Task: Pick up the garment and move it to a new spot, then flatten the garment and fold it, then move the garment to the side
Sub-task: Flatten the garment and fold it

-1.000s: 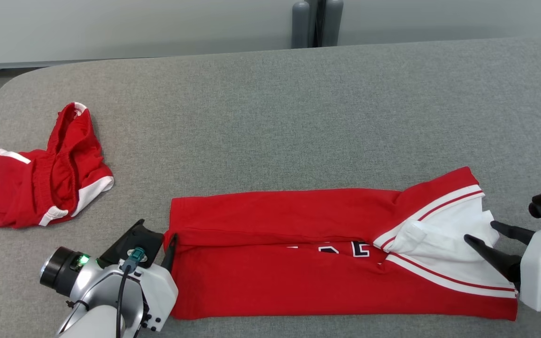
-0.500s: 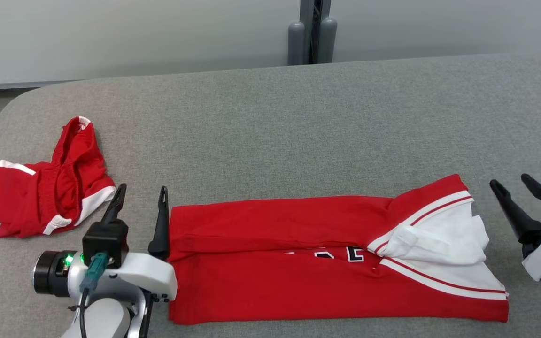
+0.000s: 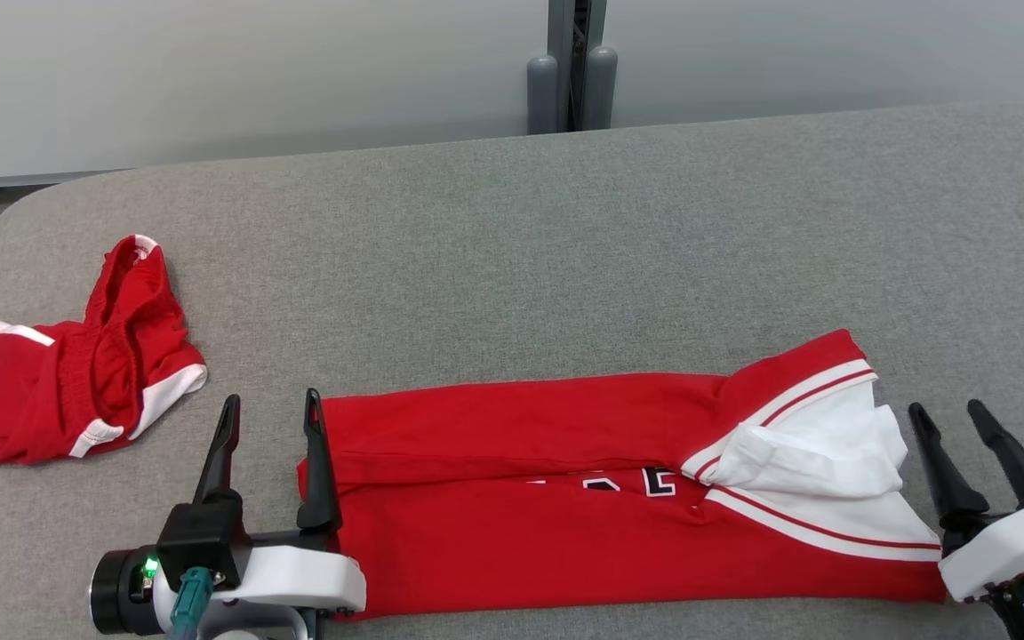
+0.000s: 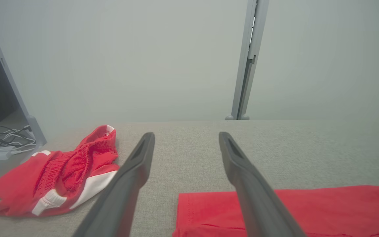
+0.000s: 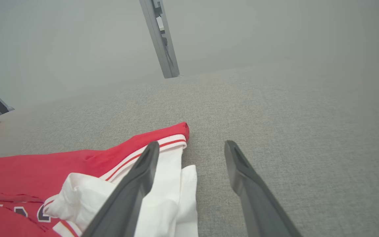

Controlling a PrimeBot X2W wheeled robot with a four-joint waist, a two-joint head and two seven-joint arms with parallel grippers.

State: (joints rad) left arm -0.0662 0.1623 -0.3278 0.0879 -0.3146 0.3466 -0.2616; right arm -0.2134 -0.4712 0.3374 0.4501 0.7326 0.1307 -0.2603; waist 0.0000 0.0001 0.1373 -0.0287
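The garment (image 3: 565, 498) is a red top with white, red-striped trim, lying folded into a long band along the near side of the grey table (image 3: 565, 249). My left gripper (image 3: 270, 400) is open at the band's left end, with its right finger over the red edge. In the left wrist view, the left gripper (image 4: 186, 135) holds nothing and the garment (image 4: 308, 210) lies at the lower right. My right gripper (image 3: 946, 409) is open just right of the white end. The right wrist view shows the right gripper (image 5: 192, 144) empty beside the garment (image 5: 44, 168).
A crumpled pair of red shorts with white trim (image 3: 76, 391) lies at the table's left edge, also seen as the shorts (image 4: 61, 171) in the left wrist view. A grey post (image 3: 568, 71) stands behind the far edge. Bare grey cloth stretches beyond the garment.
Both grippers have drawn back off the garment's ends and turned their fingers to point away from me. The right one has left the white end. The head camera has shifted.
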